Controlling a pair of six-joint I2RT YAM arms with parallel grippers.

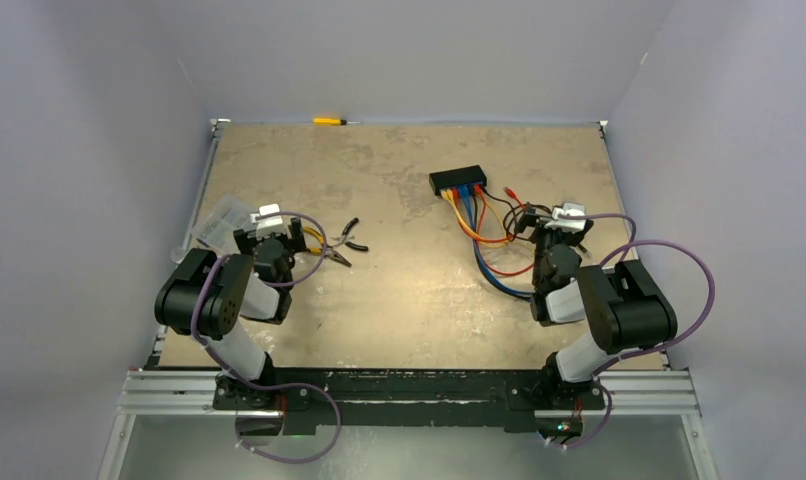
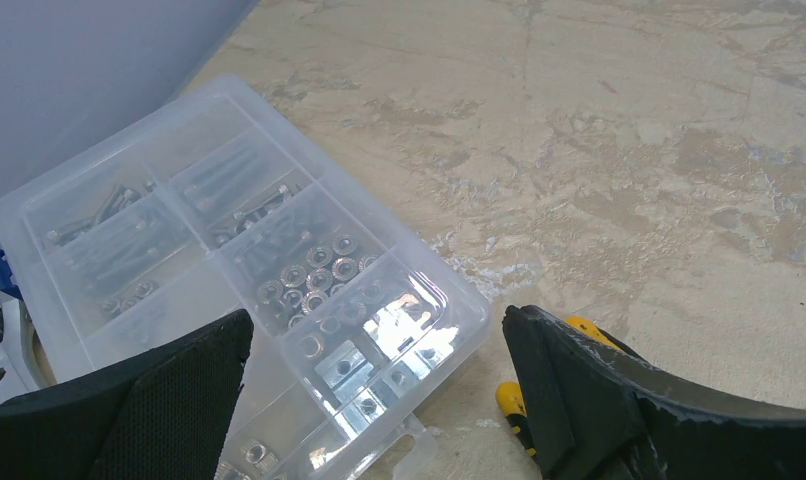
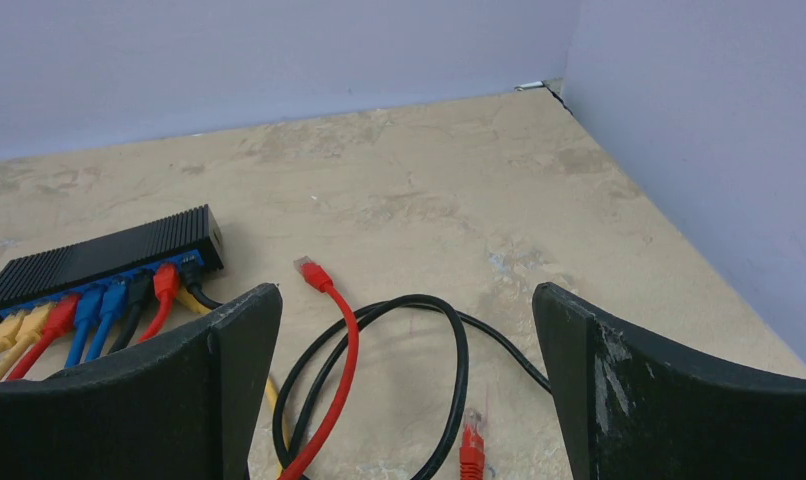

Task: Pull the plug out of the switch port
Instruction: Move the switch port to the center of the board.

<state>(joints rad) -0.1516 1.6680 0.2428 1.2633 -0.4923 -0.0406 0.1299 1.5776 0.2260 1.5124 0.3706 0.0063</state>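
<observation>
Right gripper point(image 3: 407, 335) seen with jaws spread wide, nothing held, hovering over loose black cable point(image 3: 461, 350) and unplugged red plug point(image 3: 312, 272). Left gripper point(image 2: 377, 335) likewise agape, empty, poised above clear compartment box point(image 2: 344, 190). Further out, switch point(image 3: 109, 255) found lying flat on bench point(image 3: 399, 190), beyond and left of right gripper, front row filled with plugs point(image 3: 165, 282). Each judged small, rigid, latch-tabbed; best pinched on hard body, not soft cable. Switch judged light, likely dragged along unless braced.

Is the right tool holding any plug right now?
No, the right tool is open and empty, short of the switch.
</observation>
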